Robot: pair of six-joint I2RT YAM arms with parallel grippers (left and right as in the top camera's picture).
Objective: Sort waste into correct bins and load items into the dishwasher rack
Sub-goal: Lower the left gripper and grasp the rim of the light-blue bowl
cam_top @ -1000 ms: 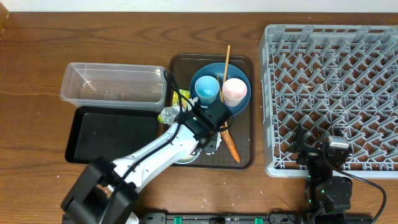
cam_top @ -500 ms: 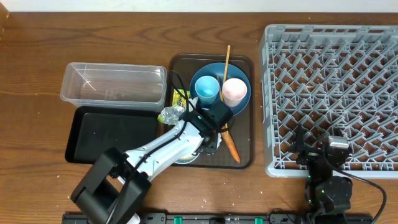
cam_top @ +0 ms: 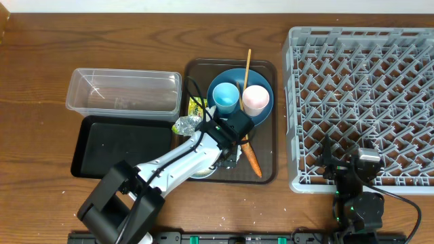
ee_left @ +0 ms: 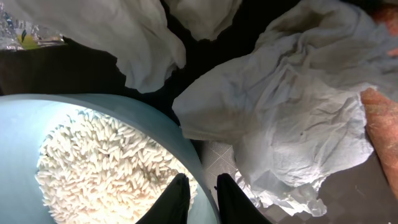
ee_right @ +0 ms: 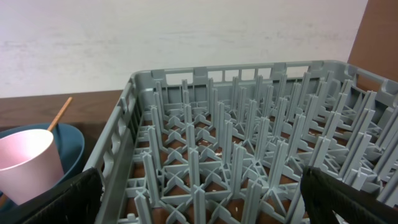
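Ok, my left gripper point(ee_left: 202, 186) pinches the bowl point(ee_left: 93, 104) at its rim, rice point(ee_left: 106, 168) inside, tissues point(ee_left: 298, 118) just R; clear tub point(cam_top: 122, 91) & black tray point(cam_top: 115, 146) lie left. Meanwhile my right gripper point(ee_right: 199, 205) is spread, nr rack point(ee_right: 249, 124).

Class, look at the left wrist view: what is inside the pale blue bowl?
The bowl holds loose white rice, heaped across it. The rice hides the bowl's bottom, and the fingers, straddling the rim, cover a small part.

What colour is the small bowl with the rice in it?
Pale blue: the small round bowl of loose white rice shows best in the left wrist view.
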